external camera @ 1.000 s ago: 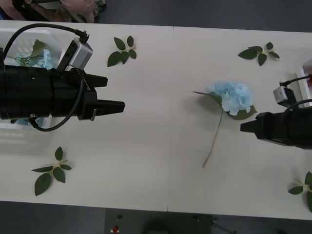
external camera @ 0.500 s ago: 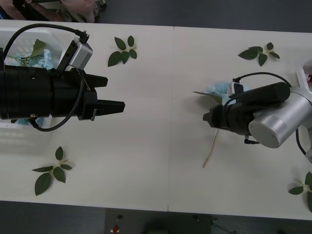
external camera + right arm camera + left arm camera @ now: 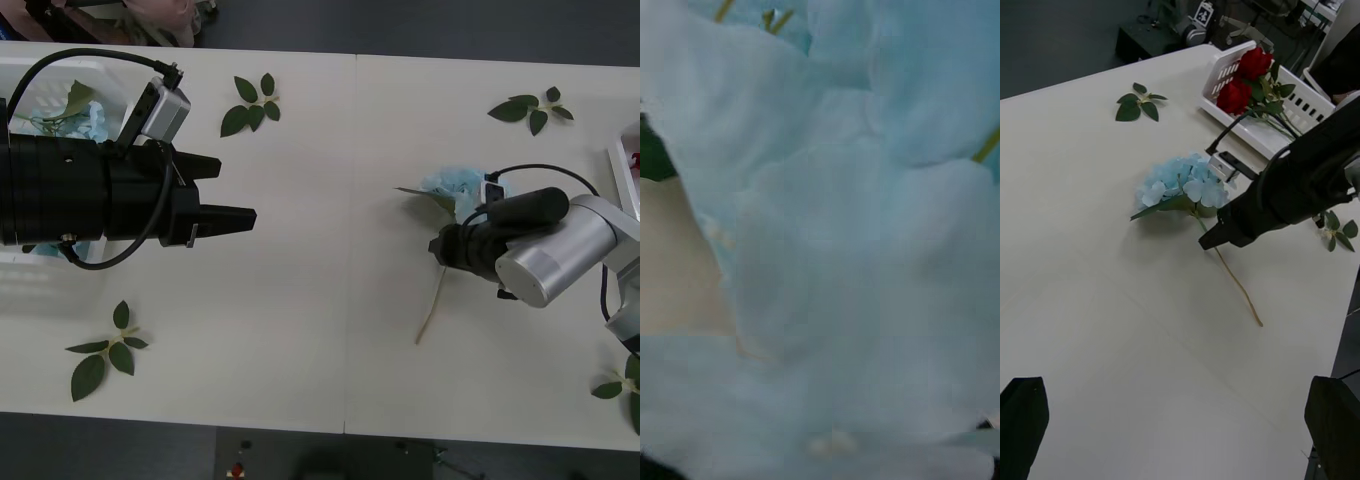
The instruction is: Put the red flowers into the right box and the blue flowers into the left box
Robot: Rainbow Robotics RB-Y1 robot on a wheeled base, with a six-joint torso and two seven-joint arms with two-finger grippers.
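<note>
One blue flower (image 3: pixel 458 184) lies on the table right of centre, its stem (image 3: pixel 433 305) running toward the front edge. My right gripper (image 3: pixel 438 245) sits low over the top of that stem, just below the bloom (image 3: pixel 1180 184); pale-blue petals (image 3: pixel 835 247) press close in the right wrist view. My left gripper (image 3: pixel 245 215) hangs open and empty over the table's left half. More blue flowers (image 3: pixel 85 120) lie in the left box (image 3: pixel 60 65). Red flowers (image 3: pixel 1246 81) rest in the right box (image 3: pixel 1225 71), at the table's right edge (image 3: pixel 622 160).
Loose green leaf sprigs lie at the back left (image 3: pixel 250 105), back right (image 3: pixel 530 110), front left (image 3: pixel 105 350) and front right (image 3: pixel 625 385). Bare table stretches between the two arms.
My right arm has swung in from the right edge, over the blue flower, and its tip now rests by the stem. The flower and the left arm have not moved.
</note>
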